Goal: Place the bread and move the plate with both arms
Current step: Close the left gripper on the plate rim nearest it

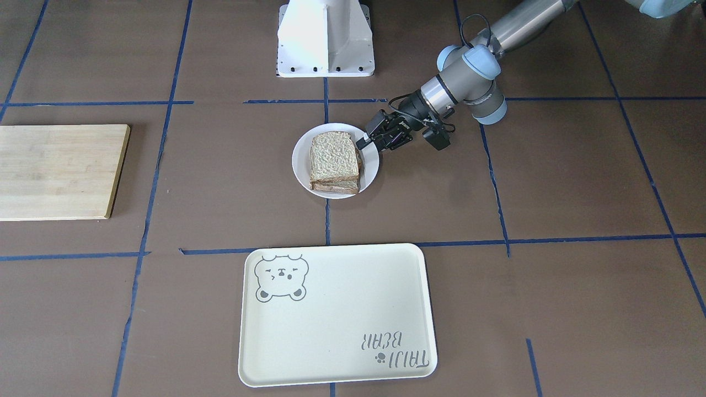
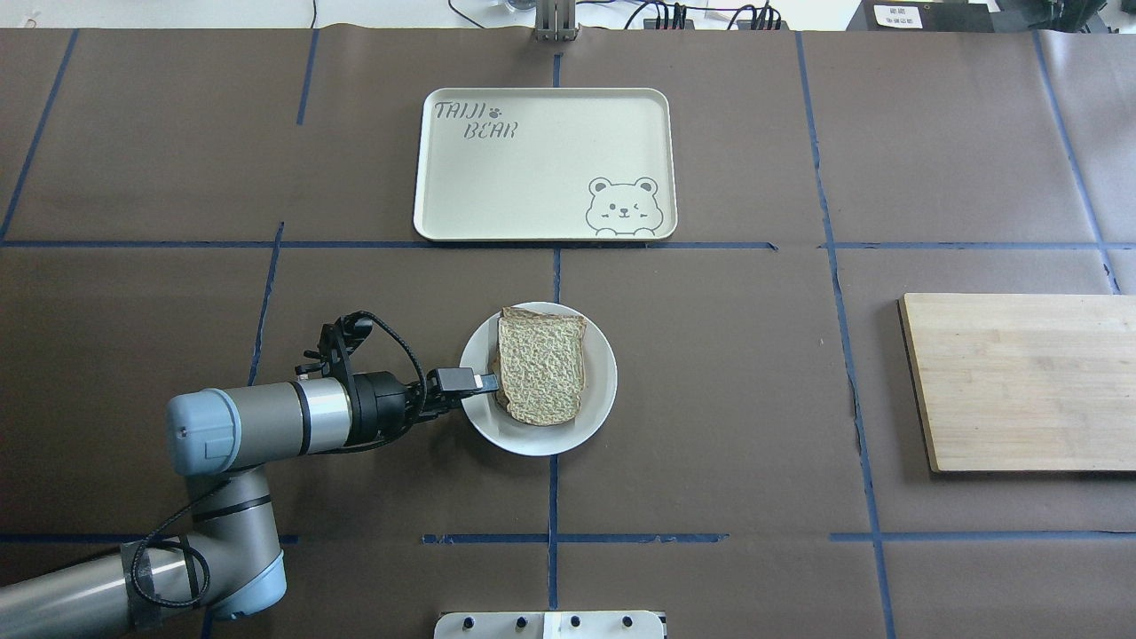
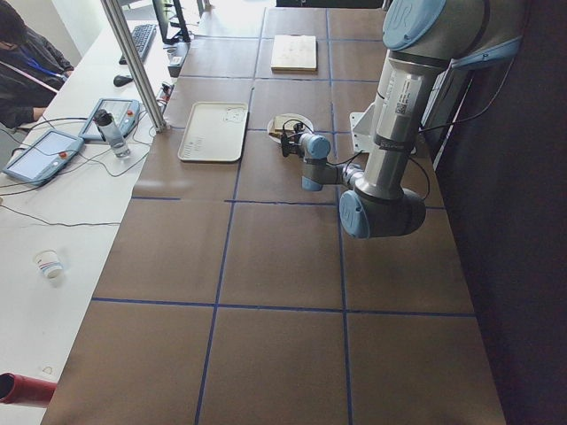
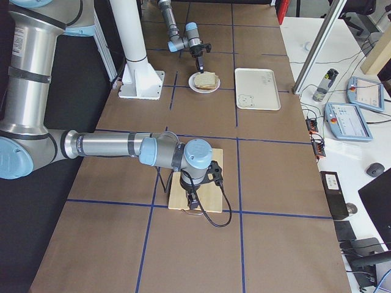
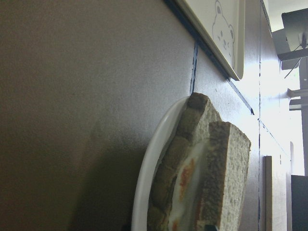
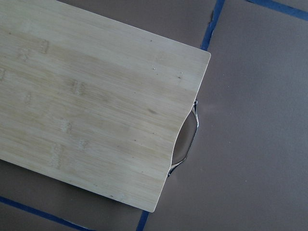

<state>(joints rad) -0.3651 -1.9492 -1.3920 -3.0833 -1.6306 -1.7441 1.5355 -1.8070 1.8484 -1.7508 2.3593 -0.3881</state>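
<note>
Two slices are stacked on the small round white plate (image 2: pixel 600 390): the pale beige bread slice (image 2: pixel 541 368) lies on top, covering a darker toast slice with egg (image 5: pixel 168 183). Left black two-finger gripper (image 2: pixel 484 383) sits at the plate's 9 o'clock rim in the overhead view, tips touching the stack's edge; whether it clamps anything cannot be told. Cream rectangular bear tray (image 2: pixel 532 177) lies at the plate's 12 o'clock, bamboo cutting board (image 2: pixel 1021 382) at 3 o'clock. Right gripper (image 4: pixel 193 205) hangs over that board; its fingers are fully open

grey tubular arm (image 2: pixel 266 424), pale-blue joint caps (image 2: pixel 188 433)
</note>
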